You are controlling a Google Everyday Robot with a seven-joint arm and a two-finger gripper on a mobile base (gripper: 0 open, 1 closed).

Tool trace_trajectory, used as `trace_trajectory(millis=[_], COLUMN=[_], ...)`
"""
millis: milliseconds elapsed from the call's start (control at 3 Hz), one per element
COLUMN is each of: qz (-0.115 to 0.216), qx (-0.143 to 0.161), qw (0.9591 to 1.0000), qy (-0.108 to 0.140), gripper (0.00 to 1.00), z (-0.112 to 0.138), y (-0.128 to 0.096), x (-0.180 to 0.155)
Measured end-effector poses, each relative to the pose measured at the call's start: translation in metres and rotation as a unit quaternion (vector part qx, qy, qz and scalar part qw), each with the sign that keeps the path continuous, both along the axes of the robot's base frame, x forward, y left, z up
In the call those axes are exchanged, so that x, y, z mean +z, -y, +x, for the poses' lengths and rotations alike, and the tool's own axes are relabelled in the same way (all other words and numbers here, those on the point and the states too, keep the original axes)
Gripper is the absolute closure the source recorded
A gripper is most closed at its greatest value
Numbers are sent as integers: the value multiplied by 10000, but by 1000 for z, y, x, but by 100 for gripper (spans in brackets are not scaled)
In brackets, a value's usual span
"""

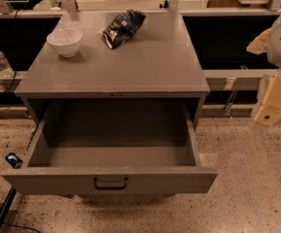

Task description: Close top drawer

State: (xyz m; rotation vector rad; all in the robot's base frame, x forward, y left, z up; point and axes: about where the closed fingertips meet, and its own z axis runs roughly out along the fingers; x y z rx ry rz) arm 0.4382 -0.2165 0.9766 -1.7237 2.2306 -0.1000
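Observation:
The top drawer (110,181) of the grey metal cabinet is pulled far out toward me. Its inside looks empty. Its flat front panel carries a small dark loop handle (110,183) at the centre. My gripper (271,108) is at the right edge of the view, cream-coloured, hanging above the floor to the right of the cabinet and well clear of the drawer. It touches nothing.
On the cabinet top (145,67) stand a white bowl (65,41) at the back left and a dark crumpled snack bag (123,27) at the back middle. A water bottle (2,62) stands on a rail to the left. A dark pole (4,210) leans at lower left. Speckled floor surrounds the cabinet.

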Motion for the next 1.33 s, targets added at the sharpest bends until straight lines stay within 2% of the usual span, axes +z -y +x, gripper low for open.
trace_trajectory(millis=[333,667,1000,1333], qz=[0,396,838,1256], qx=[0,-5,245,541], qw=[10000,9992,9962,9906], qy=[0,-36,21,-30], gripper=[0,25,48,72], z=[0,-9,-19,-38], y=[0,-7,-21,-39], x=[0,-38,-74,-119])
